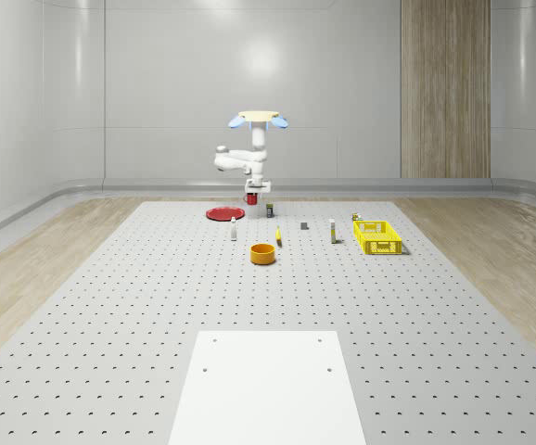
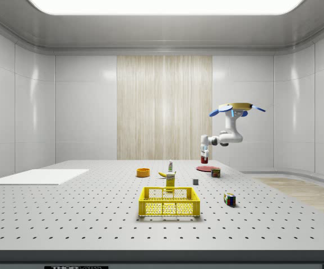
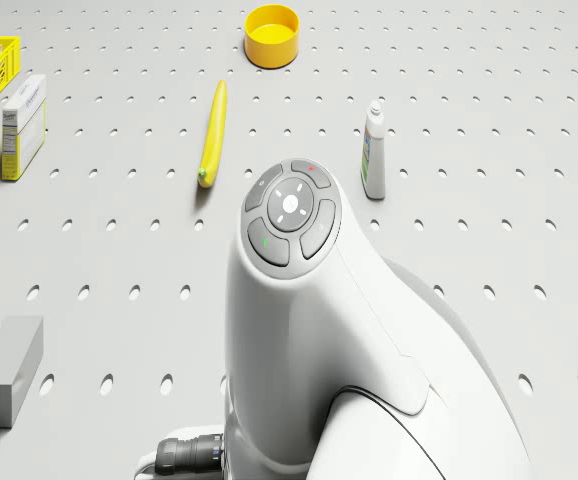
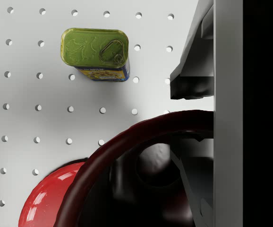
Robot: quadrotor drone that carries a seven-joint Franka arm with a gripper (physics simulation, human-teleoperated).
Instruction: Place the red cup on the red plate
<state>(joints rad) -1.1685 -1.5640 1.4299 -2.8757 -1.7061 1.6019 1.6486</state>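
Hovering drone (image 1: 260, 118) bends its arm (image 1: 240, 159) downward; the gripper (image 1: 253, 191) pinches the red cup (image 1: 252, 197) just beside the red plate (image 1: 223, 213).

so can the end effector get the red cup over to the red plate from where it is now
Probably yes. The end effector holds the glossy red cup by its rim above the floor, and the flat round red plate lies bare just beside it. The green-topped tin can stands off to the other side, out of the way.
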